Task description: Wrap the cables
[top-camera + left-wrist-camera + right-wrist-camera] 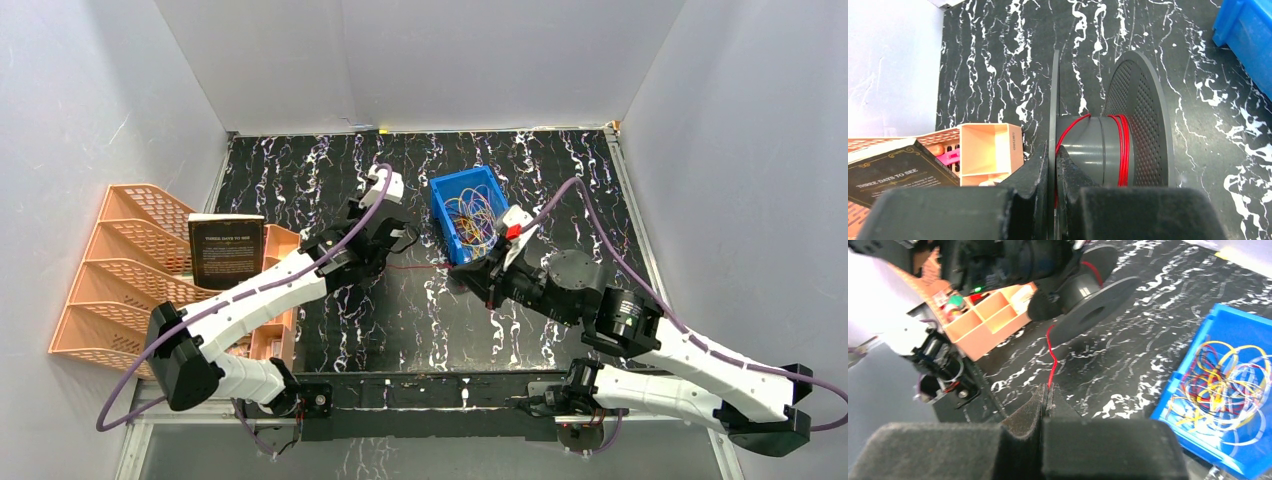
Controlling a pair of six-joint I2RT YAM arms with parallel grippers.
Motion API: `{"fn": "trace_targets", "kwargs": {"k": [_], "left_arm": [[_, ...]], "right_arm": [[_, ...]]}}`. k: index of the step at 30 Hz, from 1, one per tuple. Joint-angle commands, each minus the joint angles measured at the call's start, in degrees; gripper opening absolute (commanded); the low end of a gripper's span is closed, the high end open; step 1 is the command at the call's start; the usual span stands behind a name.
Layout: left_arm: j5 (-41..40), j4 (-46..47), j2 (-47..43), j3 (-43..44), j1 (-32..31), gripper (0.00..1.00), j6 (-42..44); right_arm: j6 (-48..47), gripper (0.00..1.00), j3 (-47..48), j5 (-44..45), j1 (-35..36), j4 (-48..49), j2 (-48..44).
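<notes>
My left gripper (pixel 1054 165) is shut on the thin near flange of a grey spool (pixel 1143 120), holding it on edge above the black marble table. Several turns of red cable (pixel 1122 150) lie round the spool's hub. One red strand (pixel 1050 360) runs from the spool (pixel 1093 310) to my right gripper (pixel 1047 390), which is shut on it high over the table. In the top view the strand (pixel 420 268) spans between the left gripper (pixel 392 240) and the right gripper (pixel 465 272). The other cables (pixel 472 222), yellow, red, orange and white, lie tangled in a blue bin (pixel 440 215).
The blue bin (pixel 1198 360) stands just beyond my right gripper. An orange file rack (pixel 120 270) with a black book (pixel 227 250) stands at the left edge. A small orange compartment box (pixel 990 150) sits beside it. White walls enclose the table.
</notes>
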Motion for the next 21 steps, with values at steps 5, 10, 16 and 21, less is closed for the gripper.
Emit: {"fn": "trace_targets", "kwargs": {"k": [5, 10, 16, 21], "left_arm": [[6.83, -2.26, -4.44, -2.59, 0.29, 0.0, 3.23], [15.61, -3.3, -8.26, -4.81, 0.3, 0.0, 4.78], [25.63, -5.9, -12.2, -5.13, 0.29, 0.0, 5.66], [34.49, -8.27, -17.06, -3.7, 0.27, 0.0, 4.98]], "right_arm": [[-3.62, 0.0, 8.77, 21.67, 0.28, -5.04, 6.86], [-7.71, 0.0, 11.82, 26.67, -0.86, -4.92, 12.32], [-9.54, 0.0, 13.86, 22.66, -10.2, -3.4, 17.79], [-6.81, 0.0, 13.68, 13.53, -20.06, -2.76, 22.04]]}}
